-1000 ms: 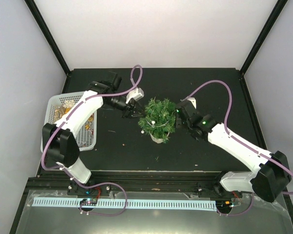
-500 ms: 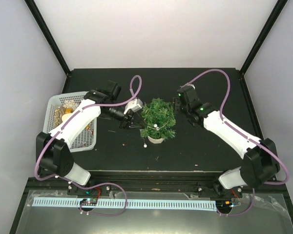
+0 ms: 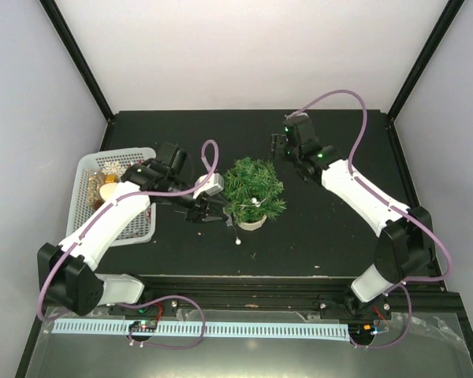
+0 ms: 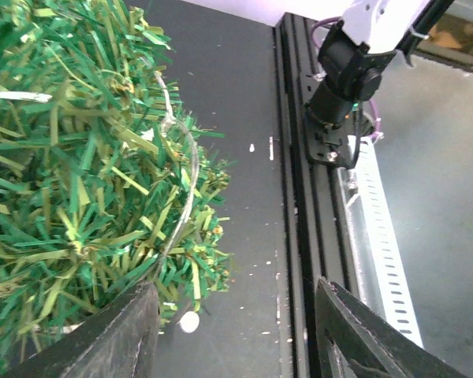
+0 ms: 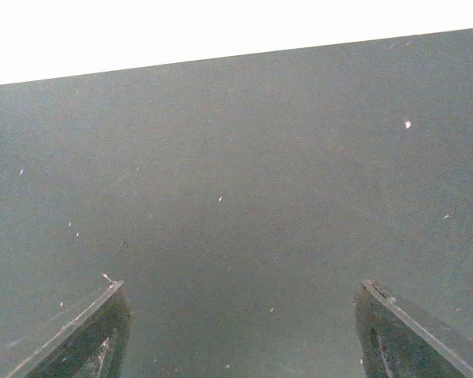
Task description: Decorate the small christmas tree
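The small christmas tree [image 3: 252, 187] stands mid-table in its cream pot [image 3: 251, 224]. A clear bead strand [image 4: 191, 181] drapes over its branches, and a white bead [image 3: 238, 240] at the strand's end hangs near the table; it also shows in the left wrist view [image 4: 189, 320]. My left gripper [image 3: 214, 209] is open at the tree's near-left side. In the left wrist view [image 4: 232, 335] the tree [image 4: 71, 157] fills the left and touches the left finger [image 4: 118, 335]. My right gripper [image 3: 277, 146] is open and empty behind the tree, and in its wrist view [image 5: 240, 327] only bare black table shows.
A white basket [image 3: 85, 169] with gold ornaments [image 3: 109, 189] sits at the left table edge. The black frame rail [image 3: 252, 279] runs along the near edge. The right arm's base [image 4: 343, 75] shows in the left wrist view.
My right gripper has pulled back from the tree's right side to behind it. My left gripper has swung from the tree's far-left side toward its near-left side.
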Controlling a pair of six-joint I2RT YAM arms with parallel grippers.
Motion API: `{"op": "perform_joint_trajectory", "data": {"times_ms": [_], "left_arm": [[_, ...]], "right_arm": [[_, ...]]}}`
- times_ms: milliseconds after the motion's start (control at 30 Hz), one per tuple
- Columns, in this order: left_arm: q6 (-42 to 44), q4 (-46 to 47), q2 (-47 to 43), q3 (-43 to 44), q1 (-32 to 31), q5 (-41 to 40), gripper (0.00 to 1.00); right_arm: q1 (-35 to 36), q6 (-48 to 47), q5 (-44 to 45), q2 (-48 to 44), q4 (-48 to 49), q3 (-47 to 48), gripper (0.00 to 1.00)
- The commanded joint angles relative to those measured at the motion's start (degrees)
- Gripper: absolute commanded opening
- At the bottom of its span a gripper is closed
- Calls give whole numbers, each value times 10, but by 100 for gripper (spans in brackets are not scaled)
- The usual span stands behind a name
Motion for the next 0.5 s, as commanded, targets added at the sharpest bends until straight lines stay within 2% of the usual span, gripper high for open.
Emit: {"op": "perform_joint_trajectory", "data": {"times_ms": [0, 200, 367, 467], "left_arm": [[-34, 71, -45, -17, 1, -60, 57], [-55, 98, -64, -16, 16, -112, 60], [-59, 108, -55, 20, 76, -162, 64], [-67, 102, 0, 68, 123, -165, 63]], "right_arm": [[-17, -11, 38, -9, -13, 21, 79], [-22, -6, 76, -54, -49, 8, 79], [-18, -6, 56, -155, -87, -55, 78], [-7, 2, 34, -217, -113, -106, 76]]}}
